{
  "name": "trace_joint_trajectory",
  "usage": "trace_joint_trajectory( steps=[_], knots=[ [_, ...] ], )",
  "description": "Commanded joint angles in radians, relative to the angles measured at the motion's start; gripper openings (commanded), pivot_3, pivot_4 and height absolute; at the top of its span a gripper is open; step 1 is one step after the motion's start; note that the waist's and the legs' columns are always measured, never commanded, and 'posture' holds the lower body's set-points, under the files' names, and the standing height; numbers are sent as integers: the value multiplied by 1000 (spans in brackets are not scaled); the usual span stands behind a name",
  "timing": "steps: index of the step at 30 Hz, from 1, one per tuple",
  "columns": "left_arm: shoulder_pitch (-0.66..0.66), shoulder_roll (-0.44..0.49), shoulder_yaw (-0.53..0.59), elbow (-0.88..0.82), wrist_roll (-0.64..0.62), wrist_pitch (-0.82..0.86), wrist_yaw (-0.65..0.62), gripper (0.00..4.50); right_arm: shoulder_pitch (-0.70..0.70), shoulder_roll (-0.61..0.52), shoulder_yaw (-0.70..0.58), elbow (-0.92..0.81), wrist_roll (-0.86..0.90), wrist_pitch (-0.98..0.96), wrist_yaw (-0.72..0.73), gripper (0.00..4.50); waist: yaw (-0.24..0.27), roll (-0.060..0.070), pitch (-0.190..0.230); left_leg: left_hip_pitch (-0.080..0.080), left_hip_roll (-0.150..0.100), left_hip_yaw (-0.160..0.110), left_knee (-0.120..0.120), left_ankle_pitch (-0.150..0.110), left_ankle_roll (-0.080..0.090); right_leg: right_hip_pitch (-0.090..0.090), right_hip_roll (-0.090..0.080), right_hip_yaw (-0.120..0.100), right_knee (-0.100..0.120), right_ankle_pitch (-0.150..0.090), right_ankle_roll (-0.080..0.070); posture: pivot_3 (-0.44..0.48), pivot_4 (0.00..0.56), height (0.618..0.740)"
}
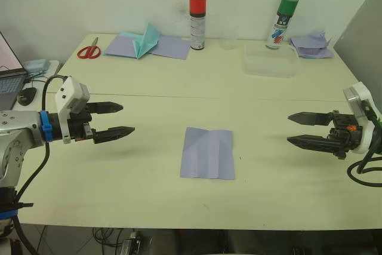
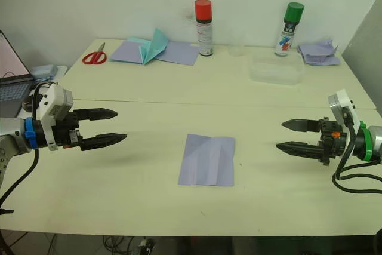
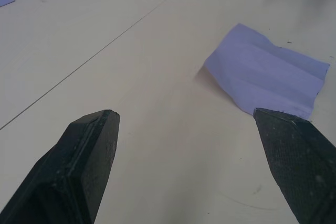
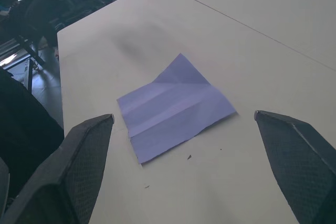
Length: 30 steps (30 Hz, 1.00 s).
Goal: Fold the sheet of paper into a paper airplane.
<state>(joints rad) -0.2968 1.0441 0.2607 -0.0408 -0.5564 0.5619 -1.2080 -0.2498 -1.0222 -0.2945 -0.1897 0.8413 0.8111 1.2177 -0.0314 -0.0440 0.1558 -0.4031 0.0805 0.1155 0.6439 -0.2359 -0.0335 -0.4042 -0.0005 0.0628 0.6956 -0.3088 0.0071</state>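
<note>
The sheet of paper [image 1: 208,153] is lavender-purple with crease lines and lies flat on the cream table, near the front middle. It also shows in the left wrist view [image 3: 268,74] and the right wrist view [image 4: 174,106]. My left gripper [image 1: 126,119] hovers open to the left of the sheet, fingers pointing toward it, nothing between them. My right gripper [image 1: 290,129] hovers open to the right of the sheet, also pointing at it and holding nothing. Both grippers are apart from the paper.
Along the back of the table [image 1: 149,165] are red scissors [image 1: 89,50], a teal paper plane [image 1: 145,40] on lavender sheets, a red-capped spray can [image 1: 197,21], a clear plastic tray [image 1: 270,63], a green-capped can [image 1: 282,22] and a crumpled lavender pile [image 1: 311,45]. A laptop [image 1: 9,76] sits far left.
</note>
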Motion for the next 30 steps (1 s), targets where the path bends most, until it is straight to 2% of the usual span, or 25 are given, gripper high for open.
trace_joint_trajectory(
  steps=[1, 16, 24, 27, 30],
  knots=[
    [-6, 7, -2, -9, 16, -25, -2, 4493, -11, -20, -35, -9, 2, -8, 6, 4497, 0, 0, 0, 0, 0, 0, 0, 0, 0, 0, 0, 0, 0, 0, 0, 0, 150, 740],
    [-117, -81, -1, 3, -28, 19, 50, 4493, -20, -20, -30, 3, -6, -10, -4, 4497, 1, 0, 0, 0, 0, 0, 1, 0, 0, 0, 1, 0, 0, 0, 0, 0, 150, 740],
    [-126, -127, -36, -54, -52, 43, 59, 4493, -46, 1, -7, -4, -16, -13, -38, 4497, 0, 0, 0, 0, 0, 0, 1, 0, 0, 0, 2, 0, 0, 0, 0, 0, 150, 740],
    [-116, -152, -72, -87, -50, 33, 49, 3937, -37, 22, 15, -30, -32, -21, -59, 4500, 0, 0, 0, 0, 0, 0, 1, 0, 0, 1, 2, 0, 1, 0, 0, 0, 150, 740],
    [-113, -198, -137, -125, -27, 10, 63, 2941, -23, 52, 58, -46, -70, -56, -68, 4500, 1, 0, 0, -1, 0, 0, 1, 0, 0, 1, 2, 0, 0, 0, 0, 0, 150, 740]
  ],
)
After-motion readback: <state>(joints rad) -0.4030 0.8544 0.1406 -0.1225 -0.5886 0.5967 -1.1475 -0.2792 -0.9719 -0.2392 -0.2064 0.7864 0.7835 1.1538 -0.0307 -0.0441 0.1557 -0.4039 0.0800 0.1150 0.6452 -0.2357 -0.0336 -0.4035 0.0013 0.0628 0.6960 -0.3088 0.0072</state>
